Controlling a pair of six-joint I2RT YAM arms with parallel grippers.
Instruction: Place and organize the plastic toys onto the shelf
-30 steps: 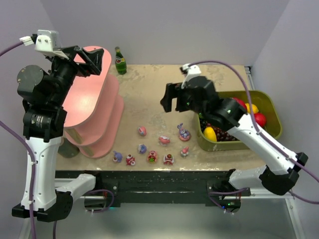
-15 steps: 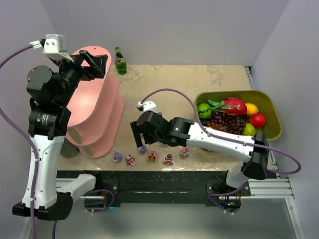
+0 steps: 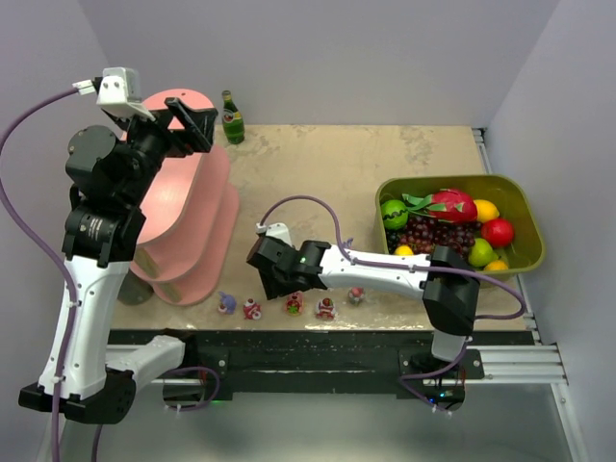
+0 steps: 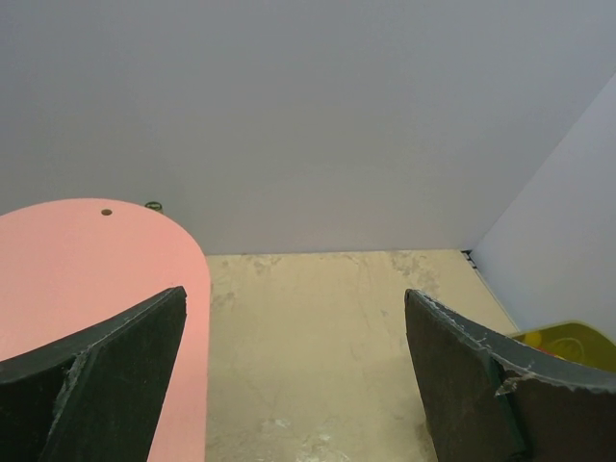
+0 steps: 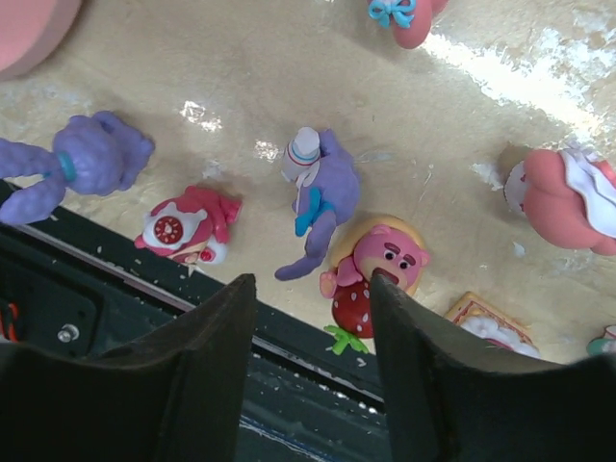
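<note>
Several small plastic toys stand in a row near the table's front edge: a purple one [image 3: 226, 303], a red-and-white one [image 3: 252, 309], a pink one [image 3: 294, 304] and others to the right. My right gripper [image 3: 276, 285] hovers low over this row. In the right wrist view a purple bunny toy [image 5: 318, 197] and a pink bear with a strawberry [image 5: 380, 269] lie just beyond my right gripper [image 5: 310, 289], which is open and holds nothing. The salmon-pink shelf [image 3: 188, 221] stands at the left. My left gripper [image 3: 197, 120] hangs wide open beside the shelf's top tier [image 4: 96, 260].
A green bottle [image 3: 232, 117] stands behind the shelf. An olive-green tub [image 3: 527, 214] of fake fruit sits at the right. The black front rail [image 3: 318, 337] runs right below the toys. More toys lie at the edges of the right wrist view, such as a red-and-white one [image 5: 183, 226].
My right arm swung from beside the fruit tub to the front left, down over the toy row, and its jaws narrowed. The left arm shifted slightly right.
</note>
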